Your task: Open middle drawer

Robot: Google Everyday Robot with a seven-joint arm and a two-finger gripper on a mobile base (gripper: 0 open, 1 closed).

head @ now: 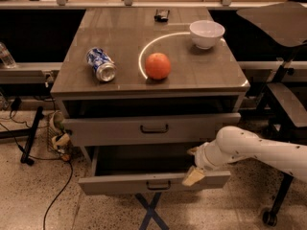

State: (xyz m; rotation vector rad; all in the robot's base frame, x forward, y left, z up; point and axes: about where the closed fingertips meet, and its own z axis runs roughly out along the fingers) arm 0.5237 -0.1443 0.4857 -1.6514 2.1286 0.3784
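Note:
The middle drawer is the lower grey front with a small dark bar handle. It stands pulled out well past the drawer above and shows a dark, deep interior. My gripper comes in from the right on a white arm and sits over the right end of this drawer. One tan fingertip lies at the top edge of the front panel and the other is back over the drawer's interior. The fingers stand apart and hold nothing. The lowest drawer is hidden below.
The top drawer is slightly open. On the cabinet top lie a blue-white can, an orange, a white bowl and a small dark object. Cables and a basket lie at the left, a chair base at the right.

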